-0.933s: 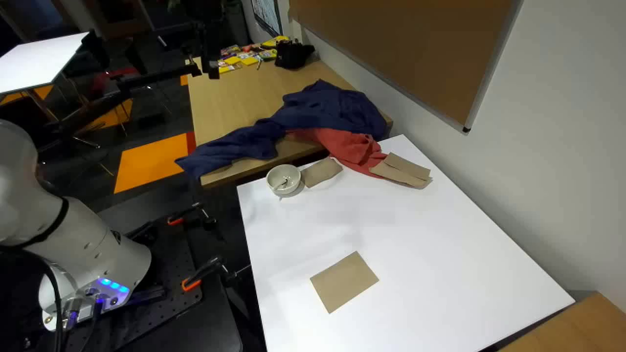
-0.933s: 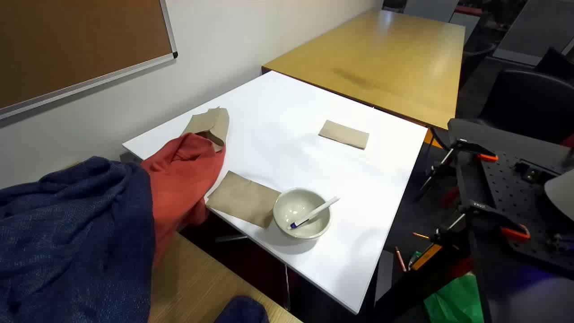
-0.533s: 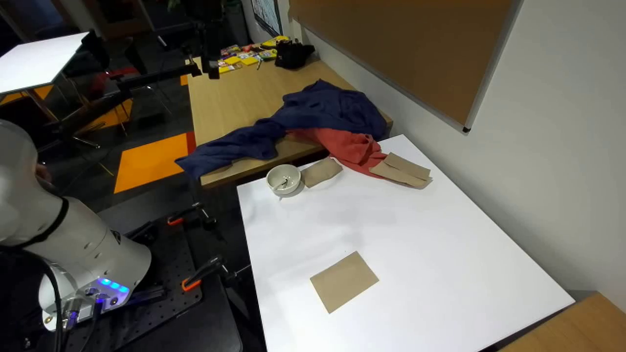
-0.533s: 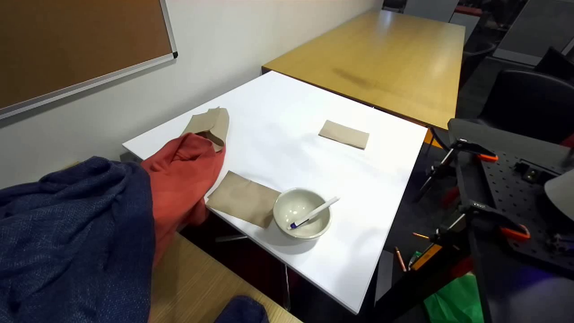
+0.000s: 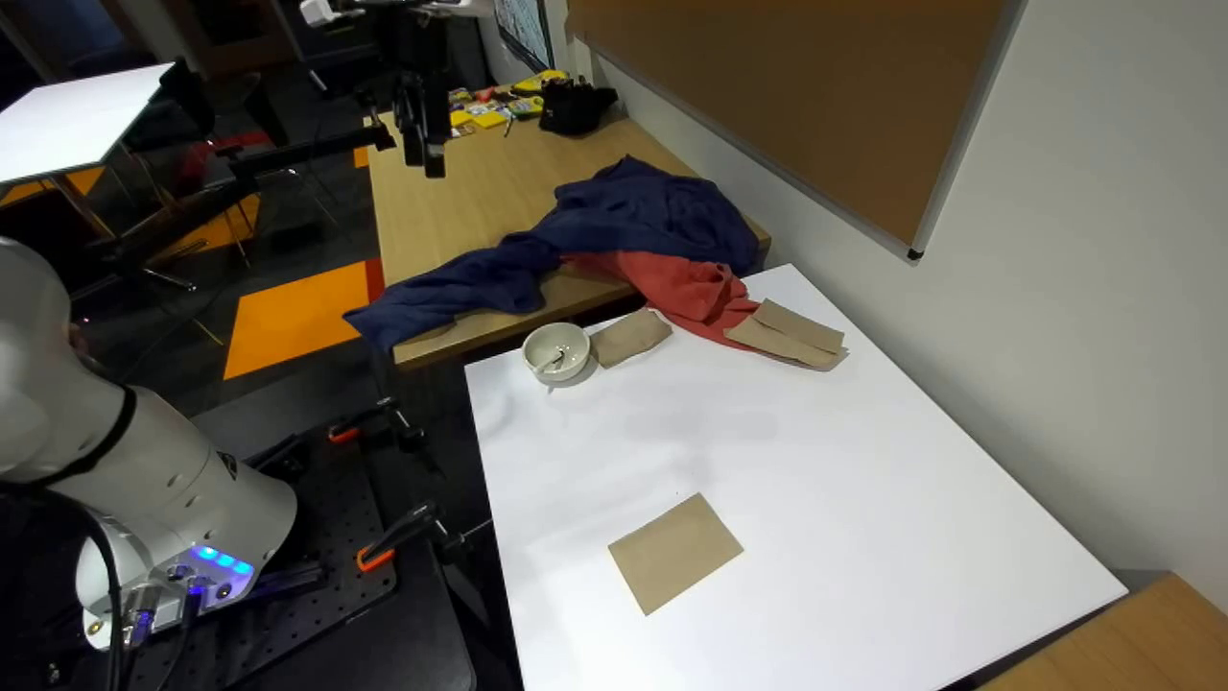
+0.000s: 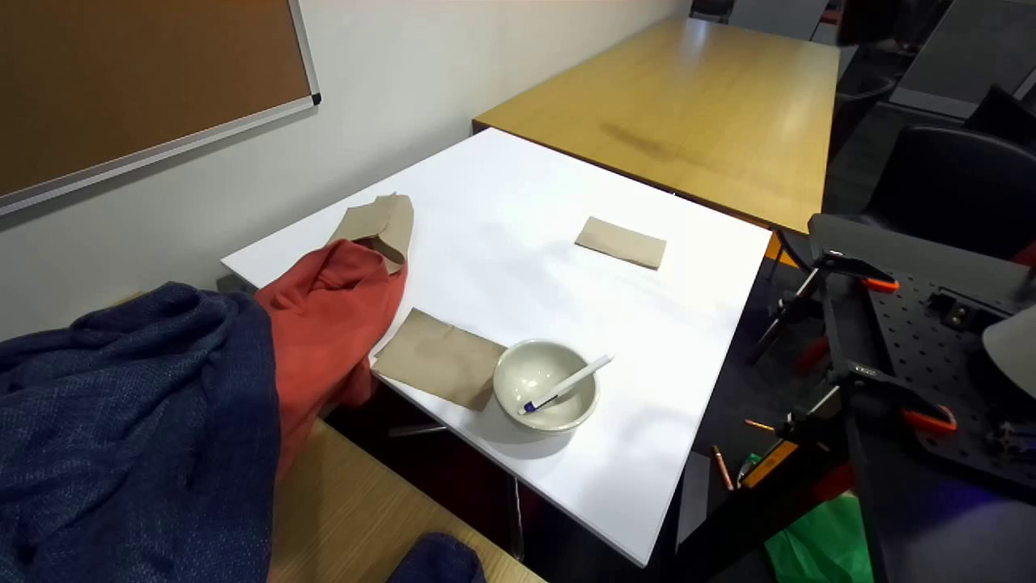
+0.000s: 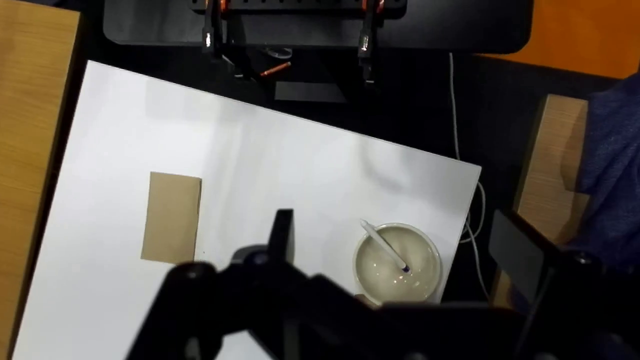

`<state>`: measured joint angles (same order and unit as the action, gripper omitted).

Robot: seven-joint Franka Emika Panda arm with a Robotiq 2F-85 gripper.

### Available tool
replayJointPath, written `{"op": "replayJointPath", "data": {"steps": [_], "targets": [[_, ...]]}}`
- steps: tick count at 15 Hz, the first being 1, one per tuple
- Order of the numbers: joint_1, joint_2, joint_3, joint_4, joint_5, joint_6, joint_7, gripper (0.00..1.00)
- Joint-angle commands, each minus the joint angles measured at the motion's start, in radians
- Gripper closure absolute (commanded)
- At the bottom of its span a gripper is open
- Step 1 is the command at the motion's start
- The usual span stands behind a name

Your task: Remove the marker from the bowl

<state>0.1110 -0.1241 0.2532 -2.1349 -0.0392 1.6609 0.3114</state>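
The bowl (image 6: pixel 503 385) is pale grey-white and stands near a corner of the white table. A white marker (image 6: pixel 571 384) with a dark blue end leans in it, blue end down in the hollow and the other end over the rim. The bowl (image 7: pixel 417 250) and marker (image 7: pixel 385 247) also show in the wrist view, between my spread fingers. My gripper (image 7: pixel 400 240) is open and empty, high above the table. In an exterior view the gripper (image 5: pixel 424 163) hangs at the top, and the bowl (image 5: pixel 576 352) is below it. The bowl's near edge is partly hidden in the wrist view.
Brown paper pieces (image 6: pixel 441 360) (image 6: pixel 622 243) (image 5: pixel 787 336) lie on the white table (image 5: pixel 815 499), one beside the bowl. Dark blue cloth (image 5: pixel 652 216) and red cloth (image 5: pixel 686 288) spill from the wooden table (image 5: pixel 460 192). A wall with a pinboard (image 5: pixel 815 96) runs along one side.
My gripper has come lower and slightly right in an exterior view, and the white wrist now shows above it. A blurred dark shape now shows top right in an exterior view. Bowl and marker are unchanged.
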Motion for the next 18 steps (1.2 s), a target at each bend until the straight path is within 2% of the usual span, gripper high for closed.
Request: {"op": "replayJointPath", "data": {"steps": [1, 12, 18], "targets": [[0.026, 0.060, -0.020, -0.026, -0.036, 0.085, -0.068, 0.00], [0.040, 0.274, -0.053, -0.083, -0.099, 0.442, -0.208, 0.00], [0.069, 0.382, -0.062, -0.081, -0.165, 0.567, -0.214, 0.00]]}}
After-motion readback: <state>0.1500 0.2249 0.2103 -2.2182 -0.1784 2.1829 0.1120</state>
